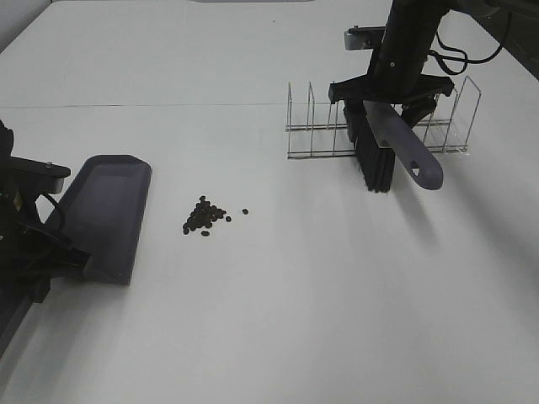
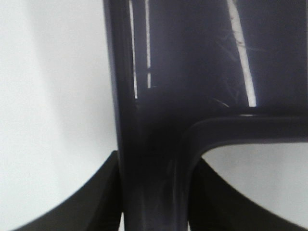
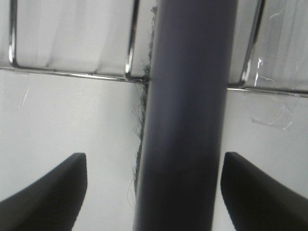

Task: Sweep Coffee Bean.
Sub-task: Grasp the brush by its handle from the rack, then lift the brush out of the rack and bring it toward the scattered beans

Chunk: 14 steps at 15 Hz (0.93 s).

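The coffee beans [image 1: 205, 217] lie in a small dark cluster on the white table, one bean a little to the right of the rest. A grey dustpan [image 1: 109, 215] lies to their left with its open edge toward them. My left gripper [image 1: 46, 248] is shut on the dustpan's handle [image 2: 151, 183]. A brush with black bristles [image 1: 373, 160] and a grey handle [image 1: 413, 156] sits at the wire rack [image 1: 316, 126]. My right gripper [image 1: 392, 97] is open around the brush handle [image 3: 185, 120], with a gap on each side of it.
The wire rack stands at the back right, with several upright dividers [image 3: 130, 43]. The white table [image 1: 295, 320] spreads between the beans and the rack. The left arm's gripper [image 1: 13, 320] sits at the front left edge.
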Available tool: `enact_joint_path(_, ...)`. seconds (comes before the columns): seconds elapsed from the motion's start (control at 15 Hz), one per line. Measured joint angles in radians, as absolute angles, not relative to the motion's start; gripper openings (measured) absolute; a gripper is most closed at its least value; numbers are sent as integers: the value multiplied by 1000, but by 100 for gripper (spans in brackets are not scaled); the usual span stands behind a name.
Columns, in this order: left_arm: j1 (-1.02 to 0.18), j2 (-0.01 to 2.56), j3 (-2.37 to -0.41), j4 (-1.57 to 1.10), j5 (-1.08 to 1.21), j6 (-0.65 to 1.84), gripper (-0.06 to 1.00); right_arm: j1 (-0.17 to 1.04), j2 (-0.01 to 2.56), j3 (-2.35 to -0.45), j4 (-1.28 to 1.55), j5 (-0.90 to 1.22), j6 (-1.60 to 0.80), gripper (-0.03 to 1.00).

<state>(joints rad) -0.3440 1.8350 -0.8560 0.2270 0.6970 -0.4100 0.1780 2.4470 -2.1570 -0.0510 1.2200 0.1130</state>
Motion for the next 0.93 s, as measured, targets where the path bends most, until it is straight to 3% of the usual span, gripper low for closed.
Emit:
enact_joint_path(0.13, -344, 1835, -856, 227, 697, -410, 34, 178, 2447, -2157, -51, 1220, 113, 72)
enact_joint_path(0.27, -344, 1835, -856, 227, 697, -410, 34, 178, 2447, -2157, -51, 1220, 113, 63)
enact_joint_path(0.4, -344, 1835, -856, 227, 697, -410, 34, 178, 2447, -2157, -62, 1221, 120, 36)
enact_joint_path(0.93, -344, 1835, -856, 227, 697, -410, 34, 173, 2444, -2157, -59, 1221, 115, 37)
